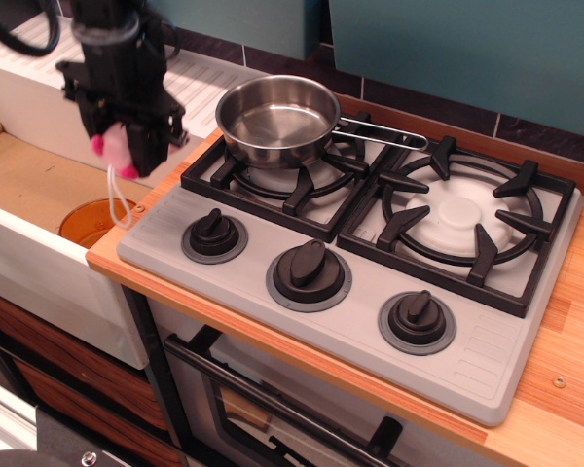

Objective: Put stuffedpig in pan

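Observation:
My gripper (pixel 127 146) is shut on the stuffedpig (pixel 112 149), a small pink plush whose white string loop (pixel 119 197) hangs below it. I hold it in the air over the left edge of the counter, well above the stove's front-left corner. The pan (pixel 276 119), round shiny steel with a long thin handle (pixel 384 134) pointing right, sits empty on the back-left burner, to the right of my gripper and a little farther back.
The grey stove (pixel 350 321) has two black burner grates and three black knobs (pixel 310 271) along its front. A white sink with an orange bowl in it lies to the left, below my gripper. The wooden counter edge (pixel 273 345) runs along the front.

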Robot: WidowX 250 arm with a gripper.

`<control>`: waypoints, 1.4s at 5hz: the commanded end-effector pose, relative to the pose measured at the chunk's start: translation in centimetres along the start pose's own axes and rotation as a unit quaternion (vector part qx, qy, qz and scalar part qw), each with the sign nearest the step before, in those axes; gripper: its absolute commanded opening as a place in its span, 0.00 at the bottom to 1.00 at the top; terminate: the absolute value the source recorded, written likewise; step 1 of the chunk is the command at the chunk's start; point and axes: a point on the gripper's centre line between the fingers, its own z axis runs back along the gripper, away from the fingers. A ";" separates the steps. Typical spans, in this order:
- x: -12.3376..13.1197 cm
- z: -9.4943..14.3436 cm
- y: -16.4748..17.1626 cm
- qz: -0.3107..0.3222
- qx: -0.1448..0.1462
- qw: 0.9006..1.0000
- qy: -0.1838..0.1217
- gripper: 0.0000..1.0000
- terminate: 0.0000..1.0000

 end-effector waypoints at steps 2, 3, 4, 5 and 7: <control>4.9 4.8 -0.6 -0.002 0.006 1.000 -0.019 0.00 0.00; 6.3 4.9 -1.2 0.001 -0.002 1.000 -0.016 0.00 0.00; 7.4 4.9 -1.9 0.004 -0.009 1.000 -0.013 0.00 0.00; 8.2 4.8 -2.7 0.010 -0.016 1.000 -0.015 0.00 0.00; 8.4 4.5 -3.7 0.015 -0.021 0.999 -0.023 1.00 0.00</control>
